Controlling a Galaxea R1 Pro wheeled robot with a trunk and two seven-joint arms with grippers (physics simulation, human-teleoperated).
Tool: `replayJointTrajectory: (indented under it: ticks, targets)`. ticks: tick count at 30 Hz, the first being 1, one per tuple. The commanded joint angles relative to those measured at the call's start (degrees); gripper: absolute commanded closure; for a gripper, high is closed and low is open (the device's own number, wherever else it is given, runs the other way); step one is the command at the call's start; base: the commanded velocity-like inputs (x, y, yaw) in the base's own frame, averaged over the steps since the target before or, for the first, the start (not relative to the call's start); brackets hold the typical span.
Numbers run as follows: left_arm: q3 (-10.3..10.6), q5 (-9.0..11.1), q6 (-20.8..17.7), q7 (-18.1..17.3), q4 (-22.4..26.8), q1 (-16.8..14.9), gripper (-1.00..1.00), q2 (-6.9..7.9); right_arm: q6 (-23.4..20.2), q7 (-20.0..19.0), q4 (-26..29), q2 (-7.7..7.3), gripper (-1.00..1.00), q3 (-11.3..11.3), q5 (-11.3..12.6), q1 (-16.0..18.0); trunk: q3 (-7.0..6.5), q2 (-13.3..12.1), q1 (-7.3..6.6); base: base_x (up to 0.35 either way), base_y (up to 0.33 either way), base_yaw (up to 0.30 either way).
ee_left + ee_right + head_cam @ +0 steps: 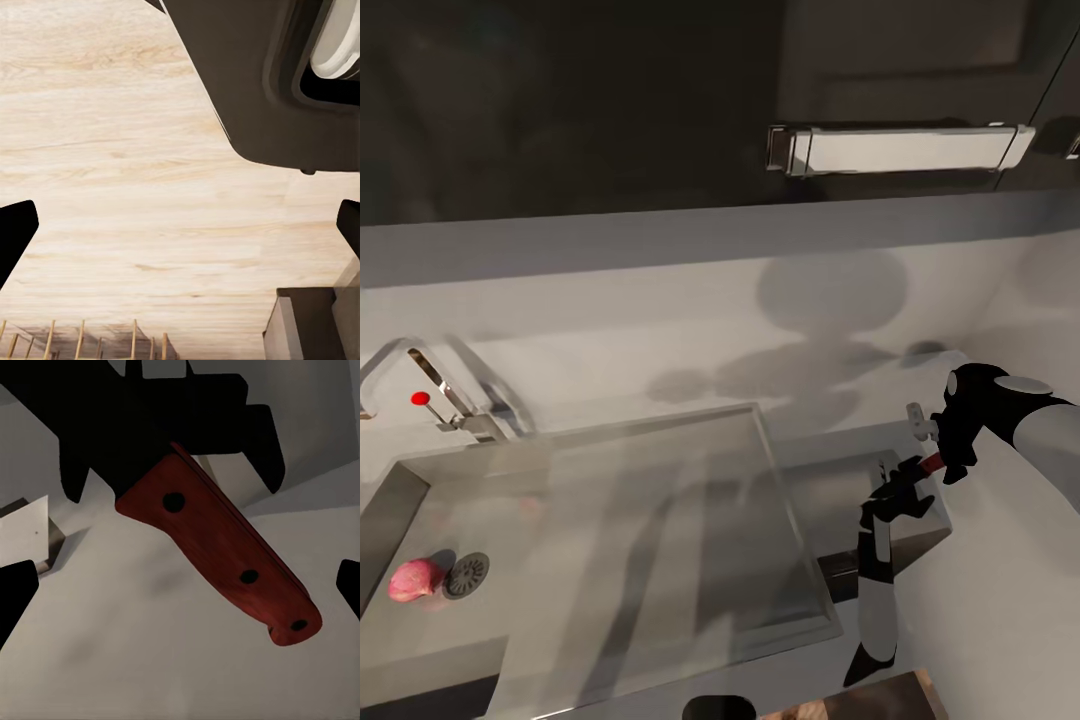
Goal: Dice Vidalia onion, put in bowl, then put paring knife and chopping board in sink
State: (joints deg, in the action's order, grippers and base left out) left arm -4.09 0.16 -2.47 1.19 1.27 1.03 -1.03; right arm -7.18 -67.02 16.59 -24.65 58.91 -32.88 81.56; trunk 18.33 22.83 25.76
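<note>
Right end effector open over paring knife [217, 551] by sink [660, 520], prob. for cutting; onion [415, 580] unfetched.

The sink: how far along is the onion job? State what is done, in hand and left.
Done: nothing visibly. The onion lies whole in the sink beside the drain. In hand: nothing; the right end effector is open, clear of the paring knife's red handle. Left: lifting the onion out, dicing it on the chopping board, bowling it, then sinking knife and board.
</note>
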Motion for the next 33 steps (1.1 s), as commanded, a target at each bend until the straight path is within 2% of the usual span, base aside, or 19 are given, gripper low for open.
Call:
replayJointTrajectory:
  ticks: [1,33]
  targets:
    - [-0.4,0.0,-0.3,0.1,0.1,0.0,-1.00,-0.02,-0.6,-0.3,0.2,-0.04,-1.00,-0.1,-0.2,0.0,0.13,0.1,0.03,0.000,0.000,0.000]
    - [-0.4,0.0,-0.3,0.1,0.1,0.0,-1.00,-0.03,-0.6,-0.3,0.2,-0.04,-1.00,-0.2,-0.2,0.0,1.12,0.1,0.03,0.000,0.000,0.000]
